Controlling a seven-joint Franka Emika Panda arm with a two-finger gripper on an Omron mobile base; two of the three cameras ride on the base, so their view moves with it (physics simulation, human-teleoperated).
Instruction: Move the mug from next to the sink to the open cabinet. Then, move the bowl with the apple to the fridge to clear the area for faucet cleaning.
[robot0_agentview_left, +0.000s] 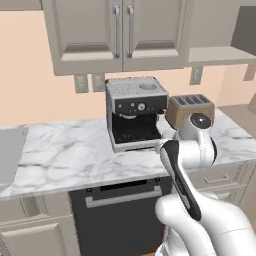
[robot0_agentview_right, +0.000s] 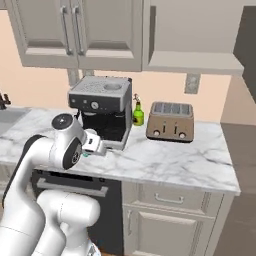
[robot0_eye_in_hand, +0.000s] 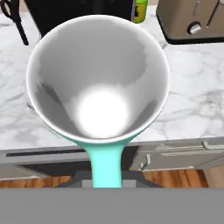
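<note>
My gripper (robot0_agentview_right: 95, 145) is shut on the teal handle of the mug (robot0_eye_in_hand: 98, 78). It holds the mug over the counter's front edge, in front of the coffee machine. The hand view looks straight into the mug's pale inside, and a sliver of teal mug (robot0_agentview_right: 86, 155) shows under the hand in the right base view. The open cabinet (robot0_agentview_right: 190, 62) with its flat shelf hangs up and to the right, above the toaster. The sink (robot0_agentview_left: 9, 152) lies at the counter's far left, with the dark faucet (robot0_agentview_right: 4, 100) beside it. The bowl, the apple and the fridge are out of view.
A coffee machine (robot0_agentview_left: 135, 112) stands at the back of the marble counter (robot0_agentview_left: 65, 155). To its right are a green bottle (robot0_agentview_right: 138, 115) and a toaster (robot0_agentview_right: 170, 122). Closed wall cabinets (robot0_agentview_left: 115, 32) hang above, and a dark dishwasher (robot0_agentview_left: 117, 212) sits below.
</note>
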